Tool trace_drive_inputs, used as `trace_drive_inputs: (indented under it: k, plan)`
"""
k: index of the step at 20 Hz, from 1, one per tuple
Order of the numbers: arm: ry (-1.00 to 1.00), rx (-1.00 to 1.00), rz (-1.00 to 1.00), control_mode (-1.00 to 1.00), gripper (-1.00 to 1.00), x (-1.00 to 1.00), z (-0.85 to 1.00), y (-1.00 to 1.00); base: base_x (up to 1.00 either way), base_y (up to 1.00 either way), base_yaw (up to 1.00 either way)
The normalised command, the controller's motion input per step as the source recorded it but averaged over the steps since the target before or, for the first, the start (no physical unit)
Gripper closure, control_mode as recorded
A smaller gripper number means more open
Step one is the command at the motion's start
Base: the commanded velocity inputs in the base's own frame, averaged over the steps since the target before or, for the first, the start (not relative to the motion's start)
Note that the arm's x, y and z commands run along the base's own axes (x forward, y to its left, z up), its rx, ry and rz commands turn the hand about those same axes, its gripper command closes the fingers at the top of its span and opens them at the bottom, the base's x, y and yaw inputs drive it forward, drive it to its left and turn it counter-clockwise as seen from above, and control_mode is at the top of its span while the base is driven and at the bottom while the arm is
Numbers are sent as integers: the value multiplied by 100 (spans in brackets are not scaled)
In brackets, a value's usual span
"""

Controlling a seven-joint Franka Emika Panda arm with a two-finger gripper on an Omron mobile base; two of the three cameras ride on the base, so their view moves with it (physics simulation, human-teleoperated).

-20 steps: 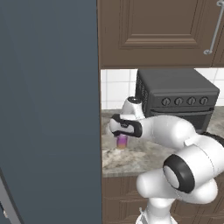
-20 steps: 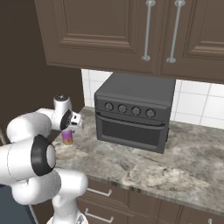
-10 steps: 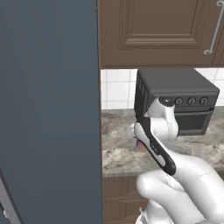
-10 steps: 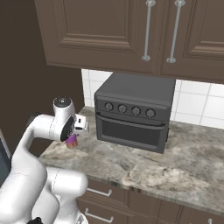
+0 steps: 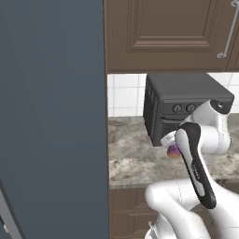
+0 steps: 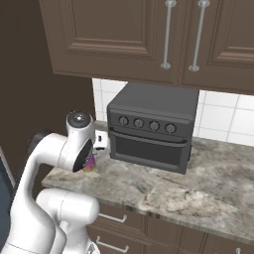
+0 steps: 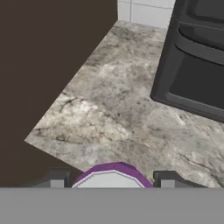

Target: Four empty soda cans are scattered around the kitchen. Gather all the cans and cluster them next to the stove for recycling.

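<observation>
Since a second ago the arm has swung right and lifted: the purple can (image 5: 173,151) was low over the counter's left part, now it hangs in the air in front of the toaster oven's (image 5: 184,100) lower left corner; scene itself unchanged, base views not shifted; gripper (image 7: 112,181) clamped on the purple can, fingers (image 7: 56,180) on both sides of its rim, can top (image 7: 110,177) between them in the hand view; in the right base view the can (image 6: 90,163) shows just under the wrist, left of the oven (image 6: 153,128). Left: tall dark grey panel (image 5: 51,116); then grey marbled counter (image 6: 198,193), white wall tiles (image 5: 123,95), dark brown upper cabinets (image 6: 139,34) with silver handles. Toaster oven stands on the counter against the wall, close beside the held can.
</observation>
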Motion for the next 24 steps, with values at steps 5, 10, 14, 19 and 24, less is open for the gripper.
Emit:
trace_drive_inputs:
  k: [5, 10, 14, 19, 24]
  plan:
    - [15, -4, 4, -100, 100, -20, 84, -15, 0, 0, 0]
    - [18, -3, 3, -100, 100, -26, 57, -6, 0, 0, 0]
    - [16, -1, 0, -100, 100, -42, 13, -13, 0, 0, 0]
    - [1, 0, 0, -100, 100, -31, 0, -6, 0, 0, 0]
    - [0, 0, 0, -100, 100, 0, 0, 0, 0, 0, 0]
